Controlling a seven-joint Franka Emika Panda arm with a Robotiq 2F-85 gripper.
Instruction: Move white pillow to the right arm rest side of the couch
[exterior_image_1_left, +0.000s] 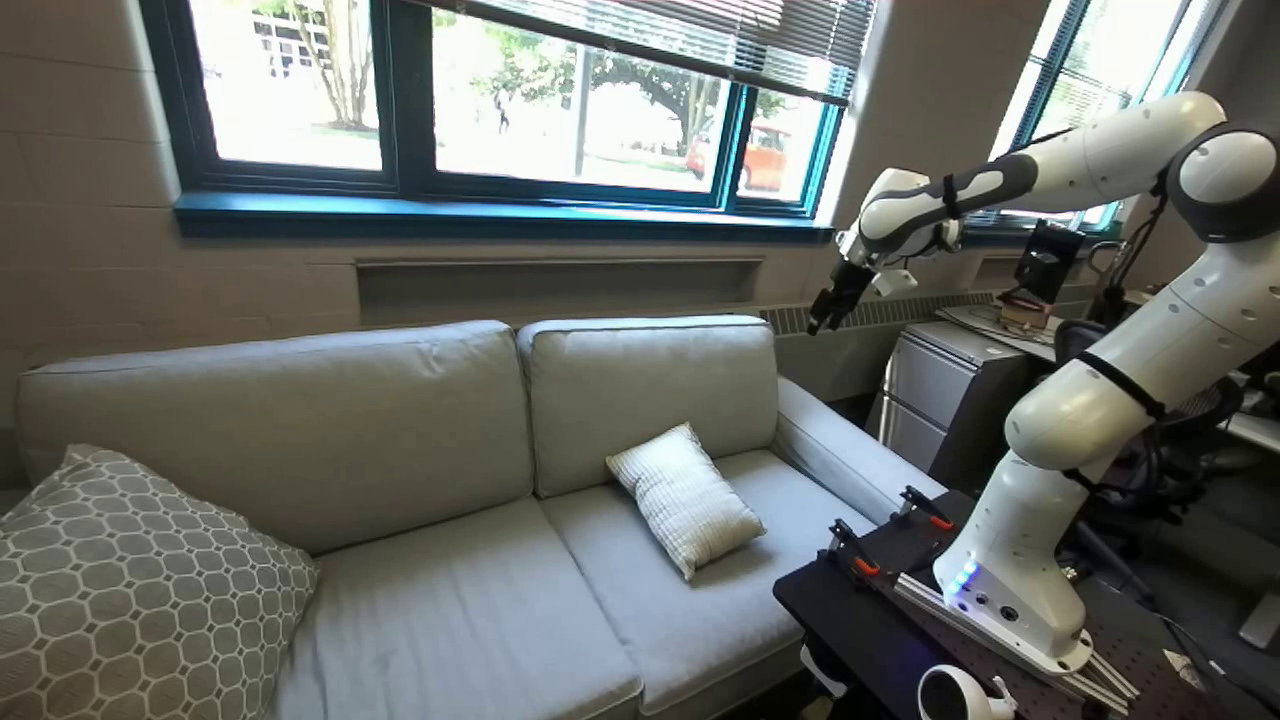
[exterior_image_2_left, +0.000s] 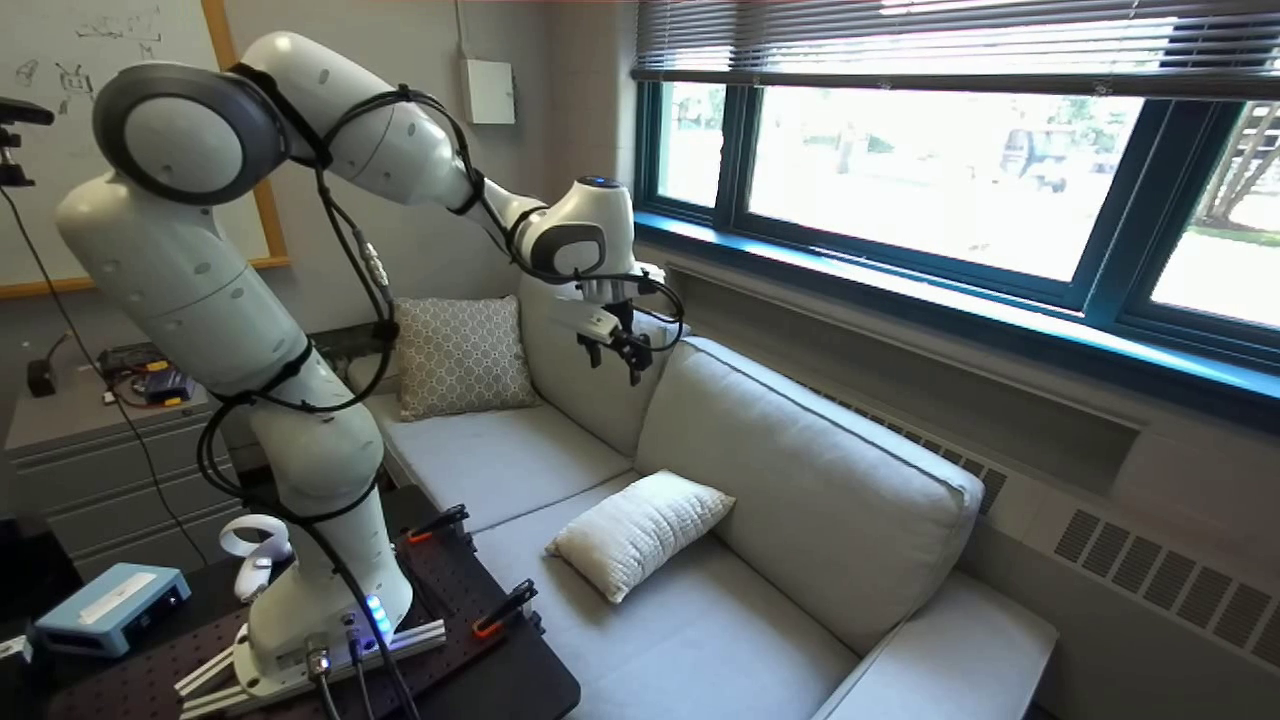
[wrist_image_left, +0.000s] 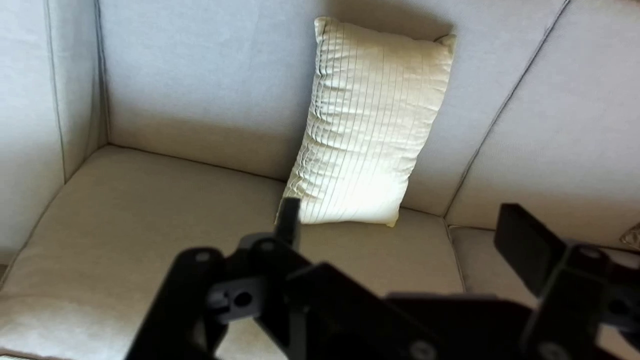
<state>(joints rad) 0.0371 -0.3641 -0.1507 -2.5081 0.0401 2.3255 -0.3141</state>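
Wrist view, fingers (wrist_image_left: 525, 245) set wide, white pillow (wrist_image_left: 370, 125) lying on the couch (wrist_image_left: 200, 65), apart from the arm rest (wrist_image_left: 25, 100), in an exterior view, blue box (exterior_image_2_left: 95, 637) with white label (exterior_image_2_left: 118, 597) too small to read, whiteboard (exterior_image_2_left: 180, 48) with illegible scrawl (exterior_image_2_left: 118, 28).

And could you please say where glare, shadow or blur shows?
In both exterior views, glare partly bleaches the window; in the wrist view, the gripper is dark and blurred, the pillow brightest low down, with shadow on the couch above it.
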